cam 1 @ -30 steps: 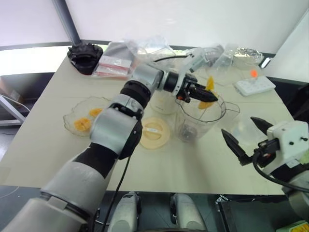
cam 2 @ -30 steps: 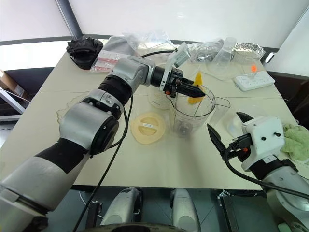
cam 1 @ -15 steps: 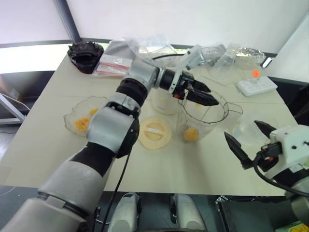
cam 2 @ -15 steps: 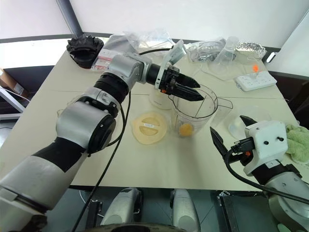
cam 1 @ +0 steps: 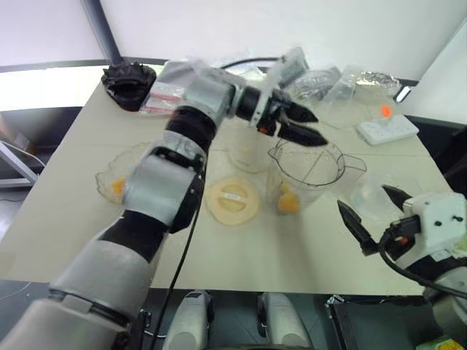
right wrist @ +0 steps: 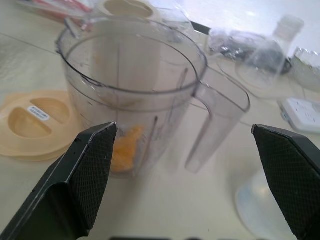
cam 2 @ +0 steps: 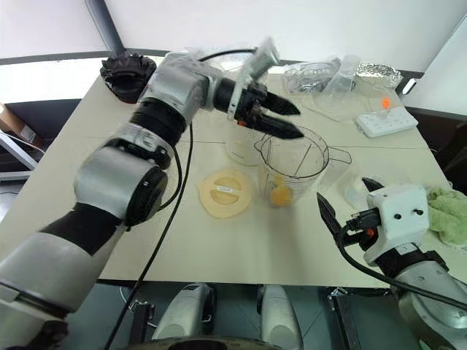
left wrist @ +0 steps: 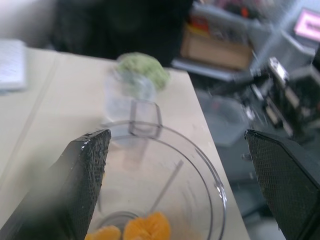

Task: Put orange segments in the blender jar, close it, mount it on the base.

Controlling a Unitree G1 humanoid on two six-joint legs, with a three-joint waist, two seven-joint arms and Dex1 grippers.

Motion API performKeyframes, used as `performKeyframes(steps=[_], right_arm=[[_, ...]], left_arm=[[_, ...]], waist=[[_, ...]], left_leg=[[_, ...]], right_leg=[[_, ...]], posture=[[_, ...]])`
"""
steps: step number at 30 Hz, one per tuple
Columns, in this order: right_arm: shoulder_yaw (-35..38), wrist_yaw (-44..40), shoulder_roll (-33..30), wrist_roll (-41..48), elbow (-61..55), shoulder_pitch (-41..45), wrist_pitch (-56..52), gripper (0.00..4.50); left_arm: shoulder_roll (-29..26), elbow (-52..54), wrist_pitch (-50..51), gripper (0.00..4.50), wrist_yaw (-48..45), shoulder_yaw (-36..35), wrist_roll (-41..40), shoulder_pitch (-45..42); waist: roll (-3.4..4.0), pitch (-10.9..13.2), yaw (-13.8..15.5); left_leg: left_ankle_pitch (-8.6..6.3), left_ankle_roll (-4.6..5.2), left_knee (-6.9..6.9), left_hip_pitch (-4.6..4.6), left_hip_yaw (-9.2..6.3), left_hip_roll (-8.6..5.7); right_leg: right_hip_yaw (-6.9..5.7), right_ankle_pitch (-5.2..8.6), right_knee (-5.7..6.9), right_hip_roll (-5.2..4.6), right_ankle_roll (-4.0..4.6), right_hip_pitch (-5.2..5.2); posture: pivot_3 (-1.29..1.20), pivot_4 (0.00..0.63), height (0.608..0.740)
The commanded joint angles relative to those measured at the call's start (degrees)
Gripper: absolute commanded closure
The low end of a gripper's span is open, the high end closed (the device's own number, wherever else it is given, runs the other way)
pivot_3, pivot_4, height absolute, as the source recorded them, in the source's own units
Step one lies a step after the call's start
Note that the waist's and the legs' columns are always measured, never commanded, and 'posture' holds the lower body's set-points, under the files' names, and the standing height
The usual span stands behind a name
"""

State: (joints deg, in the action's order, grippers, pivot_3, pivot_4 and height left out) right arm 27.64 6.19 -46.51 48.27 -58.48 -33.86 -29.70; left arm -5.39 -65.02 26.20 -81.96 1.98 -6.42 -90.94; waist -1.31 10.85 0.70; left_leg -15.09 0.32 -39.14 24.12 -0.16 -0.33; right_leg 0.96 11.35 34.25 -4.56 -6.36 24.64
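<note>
The clear blender jar [cam 1: 308,173] stands mid-table with orange segments [cam 1: 289,203] lying in its bottom. My left gripper [cam 1: 300,125] hovers open and empty just above the jar's far rim; its wrist view looks down past both fingers [left wrist: 86,172] onto the orange segments [left wrist: 144,229]. The cream-white base [cam 1: 246,156] stands just behind the jar, partly hidden by my arm. Near the table's front right edge, my right gripper [cam 1: 367,208] is open and empty, pointing at the jar [right wrist: 134,92] from beside its handle. More orange segments [cam 1: 117,188] lie in a glass dish at the left.
A flat round cream lid [cam 1: 232,198] lies left of the jar. A small clear bowl [cam 1: 371,194] sits by my right gripper, a green cloth [cam 2: 446,219] beyond it. A white power strip [cam 1: 384,129], plastic bags, foil and a black object [cam 1: 130,82] line the far edge.
My left gripper opened and the orange segment it held dropped into the jar. The gripper then rose clear of the rim. The right arm stayed about where it was.
</note>
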Motion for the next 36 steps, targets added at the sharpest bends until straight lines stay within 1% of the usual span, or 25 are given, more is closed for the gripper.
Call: performKeyframes(steps=[1, 4, 6, 10, 12, 14, 16, 17, 19, 22, 25, 28, 36], right_arm=[[1.19, -1.16, 3.0, -4.19, -1.49, -2.44, -0.33, 0.0], [2.64, -3.57, 4.75, -8.73, 0.63, -3.74, -0.73, 0.0], [4.03, -5.15, 6.72, -9.98, 2.97, -3.53, -0.05, 0.0], [6.01, -7.42, 10.2, -13.56, 7.64, -2.26, 1.05, 0.0], [6.45, -6.34, 12.52, -14.35, 10.14, 0.25, 0.7, 0.0], [6.88, -6.09, 14.22, -15.49, 13.08, 2.47, 0.53, 0.0], [6.78, -5.81, 16.39, -14.53, 16.49, 6.19, 0.13, 0.0], [6.43, -5.26, 17.53, -14.15, 18.48, 8.41, -0.12, 0.0], [6.46, -4.79, 18.94, -14.08, 22.16, 12.13, -0.73, 0.0], [7.1, -4.87, 18.94, -15.51, 27.32, 16.3, -1.36, 0.0], [6.85, -4.31, 17.86, -19.2, 33.51, 20.03, -1.03, 0.0], [7.3, -4.21, 17.73, -20.9, 37.86, 22.88, -0.95, 0.0], [7.92, -5.97, 16.86, -25.69, 48.63, 27.09, 2.51, 0.0]], left_arm=[[-4.39, 4.06, 1.43, 0.05, 3.33, -4.87, -3.86, -2.89], [-6.8, 7.9, 3.54, 0.05, 5.5, -6.04, -5.29, -1.19], [-8.23, 12.86, 5.98, 0.05, 6.36, -5.78, -5.99, 1.83], [-11.04, 31.56, 10.35, 0.05, 8.55, -2.92, -6.99, 14.94], [-13.57, 42.11, 7.94, 0.05, 8.93, 0.21, -5.38, 25.37], [-15.68, 51.06, 8.7, 0.05, 10.0, 2.48, -5.23, 34.35], [-17.61, 57.34, 10.56, 0.05, 11.61, 4.26, -5.43, 42.33], [-18.82, 59.85, 8.41, 0.05, 11.53, 5.47, -4.82, 46.16], [-19.92, 64.27, 7.99, 0.05, 11.87, 6.64, -5.8, 50.73], [-20.0, 69.35, 8.89, 0.05, 13.11, 7.04, -7.97, 54.1], [-19.37, 71.51, 8.85, 0.05, 15.87, 6.96, -8.72, 55.85], [-19.26, 72.66, 9.04, 0.05, 17.9, 7.24, -9.07, 56.59], [-19.8, 73.47, 7.86, 0.05, 21.19, 7.71, -9.36, 57.68]], waist=[[0.0, 0.0, -0.02], [0.03, -0.02, 0.1], [0.06, -0.04, 0.21], [0.21, -0.12, -0.08], [0.21, -0.12, -0.22], [0.24, -0.14, -0.4], [0.25, -0.13, -0.23], [0.24, -0.13, -0.13], [0.34, -0.18, -0.11], [0.37, -0.18, 0.22], [0.44, -0.23, 0.05], [0.56, -0.29, -0.17], [0.58, -0.29, -0.32]], left_leg=[[0.0, 0.0, 0.01, -0.02, -0.01, 0.01], [0.0, 0.0, 0.01, -0.04, -0.03, 0.04], [0.0, 0.0, -0.01, -0.04, -0.03, 0.02], [0.0, 0.0, 0.02, -0.23, -0.01, 0.02], [0.0, -0.01, 0.04, -0.27, 0.0, 0.04], [0.0, -0.01, 0.09, -0.42, 0.05, 0.09], [0.01, -0.01, 0.11, -0.49, 0.07, 0.1], [0.01, -0.01, 0.1, -0.52, 0.06, 0.1], [0.01, -0.02, 0.1, -0.63, 0.08, 0.13], [0.02, -0.04, 0.05, -0.63, 0.08, 0.1], [0.02, -0.05, 0.04, -0.63, 0.12, 0.07], [0.02, -0.04, 0.07, -0.63, 0.2, 0.07], [0.02, -0.03, 0.11, -0.72, 0.21, 0.07]], right_leg=[[0.0, 0.0, 0.02, 0.01, 0.0, 0.0], [0.0, 0.0, 0.07, 0.02, 0.0, 0.01], [0.0, 0.0, 0.04, 0.01, 0.0, -0.04], [0.12, -0.01, 0.02, -0.06, 0.0, -0.15], [0.15, -0.01, 0.11, -0.06, 0.0, -0.14], [0.21, -0.02, 0.18, -0.03, 0.01, -0.14], [0.26, -0.01, 0.3, -0.03, 0.02, -0.13], [0.26, -0.01, 0.35, -0.03, 0.03, -0.14], [0.26, -0.04, 0.35, -0.02, 0.08, -0.19], [0.26, -0.05, 0.36, -0.09, 0.11, -0.24], [0.26, -0.05, 0.26, -0.12, 0.12, -0.32], [0.27, -0.05, 0.21, -0.11, 0.11, -0.32], [0.26, -0.05, 0.33, 0.02, 0.1, -0.31]], posture=[[0.0, 0.15, 0.74], [0.0, 0.15, 0.74], [0.0, 0.15, 0.74], [0.0, 0.15, 0.74], [0.0, 0.15, 0.74], [0.0, 0.15, 0.74], [0.0, 0.15, 0.74], [0.0, 0.15, 0.74], [0.0, 0.15, 0.74], [0.0, 0.15, 0.74], [0.0, 0.15, 0.74], [0.0, 0.15, 0.74], [0.0, 0.15, 0.74]])
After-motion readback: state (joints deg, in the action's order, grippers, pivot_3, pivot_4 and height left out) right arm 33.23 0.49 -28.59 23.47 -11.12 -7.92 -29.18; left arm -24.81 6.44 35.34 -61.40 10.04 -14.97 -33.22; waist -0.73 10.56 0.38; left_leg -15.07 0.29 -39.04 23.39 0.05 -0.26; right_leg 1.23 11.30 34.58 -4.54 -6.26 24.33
